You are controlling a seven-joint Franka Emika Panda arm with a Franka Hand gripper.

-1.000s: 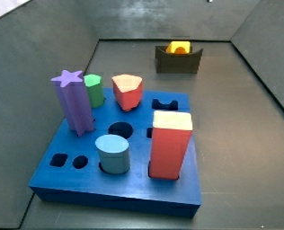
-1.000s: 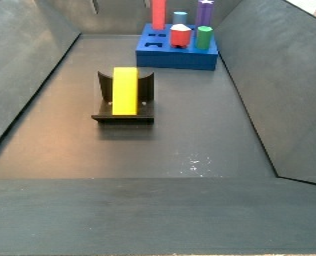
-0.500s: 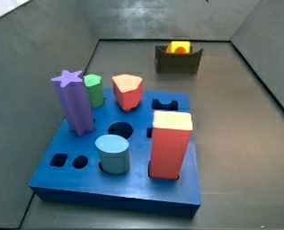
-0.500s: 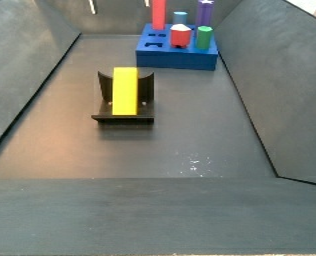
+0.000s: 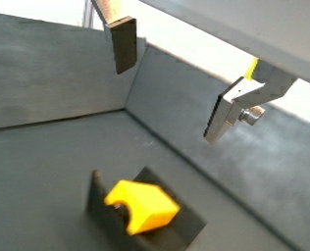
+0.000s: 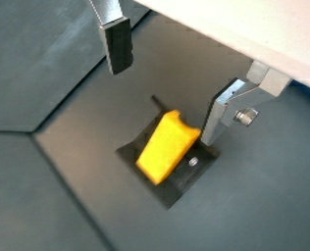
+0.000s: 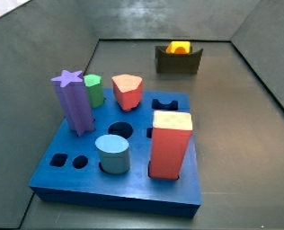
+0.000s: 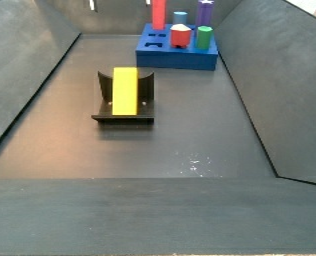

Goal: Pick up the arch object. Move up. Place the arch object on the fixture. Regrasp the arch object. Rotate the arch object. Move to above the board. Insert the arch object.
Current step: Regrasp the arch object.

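The arch object [image 8: 125, 90], yellow on top with orange sides, lies in the notch of the dark fixture [image 8: 103, 103]. It also shows in the far side view [image 7: 178, 47] on the fixture [image 7: 178, 61]. Both wrist views look down on the arch object [image 6: 165, 148] [image 5: 142, 202] resting on the fixture [image 6: 186, 176] [image 5: 108, 208]. My gripper [image 6: 167, 85] [image 5: 171, 86] hangs open and empty well above it. The gripper's fingertips just show at the top edge of the second side view. The blue board [image 7: 78, 166] with its pegs stands apart from the fixture [image 8: 176, 54].
The board bears a purple star post [image 7: 73, 101], a green peg [image 7: 94, 90], a red pentagon peg [image 7: 128, 91], a light blue cylinder [image 7: 113, 153] and a big red block [image 7: 170, 144]. Grey walls [image 8: 27, 90] enclose the floor.
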